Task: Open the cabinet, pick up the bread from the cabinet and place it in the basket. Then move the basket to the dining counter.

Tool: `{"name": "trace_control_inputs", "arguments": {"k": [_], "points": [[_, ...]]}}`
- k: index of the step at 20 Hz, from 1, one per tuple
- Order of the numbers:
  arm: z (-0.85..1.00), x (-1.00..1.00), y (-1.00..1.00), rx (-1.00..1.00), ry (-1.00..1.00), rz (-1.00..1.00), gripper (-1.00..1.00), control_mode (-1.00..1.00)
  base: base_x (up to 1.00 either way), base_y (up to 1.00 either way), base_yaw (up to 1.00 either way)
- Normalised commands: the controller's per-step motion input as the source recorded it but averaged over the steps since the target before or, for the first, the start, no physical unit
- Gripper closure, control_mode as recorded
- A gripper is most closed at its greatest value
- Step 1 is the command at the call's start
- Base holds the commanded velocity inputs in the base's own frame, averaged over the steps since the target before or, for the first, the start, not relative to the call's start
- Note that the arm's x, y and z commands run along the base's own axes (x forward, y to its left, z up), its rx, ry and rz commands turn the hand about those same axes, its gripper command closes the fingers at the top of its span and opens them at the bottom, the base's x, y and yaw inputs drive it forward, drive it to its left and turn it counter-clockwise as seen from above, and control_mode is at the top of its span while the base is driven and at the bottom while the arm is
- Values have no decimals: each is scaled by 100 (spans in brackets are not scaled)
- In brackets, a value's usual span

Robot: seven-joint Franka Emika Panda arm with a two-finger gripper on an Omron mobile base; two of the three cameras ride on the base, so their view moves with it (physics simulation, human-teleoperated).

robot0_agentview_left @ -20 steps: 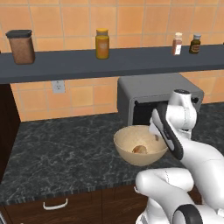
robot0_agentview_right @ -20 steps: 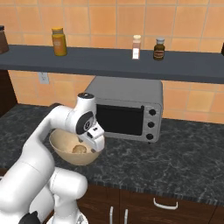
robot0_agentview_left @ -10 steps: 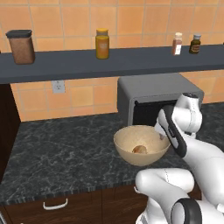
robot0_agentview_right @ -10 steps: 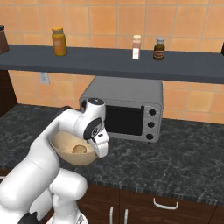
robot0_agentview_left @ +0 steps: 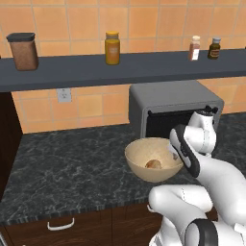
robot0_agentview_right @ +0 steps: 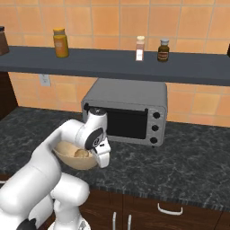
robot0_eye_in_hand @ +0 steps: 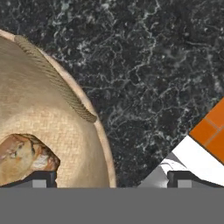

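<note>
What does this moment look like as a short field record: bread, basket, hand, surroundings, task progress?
bread: small brown bun lying inside the basket
basket: round tan basket on the black marbled counter, in front of the toaster oven
hand: hand open, above the basket's rim, one finger over the inside and one over the counter; holding nothing
shelf: orange jar, brown canister, two small bottles
progress: bread in the basket; basket not yet gripped or moved

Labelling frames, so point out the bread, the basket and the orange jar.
bread [robot0_agentview_left: 153,165]: left base view, its top.
basket [robot0_agentview_left: 139,170]: left base view, outer wall.
orange jar [robot0_agentview_right: 60,44]: right base view, its body.
</note>
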Motion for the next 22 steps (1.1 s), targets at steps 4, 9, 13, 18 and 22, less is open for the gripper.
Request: {"name": "trace_control_inputs", "arguments": {"k": [4, 9, 13, 18, 22], "points": [[-33, 3, 19, -4, 0, 0, -100, -100, 0, 0, 0], [-22, 1, 21, -1, 0, 0, -100, -100, 0, 0, 0], [-14, 0, 28, 0, 0, 0, 100, -100, 0, 0, 0], [-24, 0, 24, 0, 0, 0, 100, -100, 0, 0, 0], [-36, 0, 7, 2, -1, 0, 100, -100, 0, 0, 0]]}}
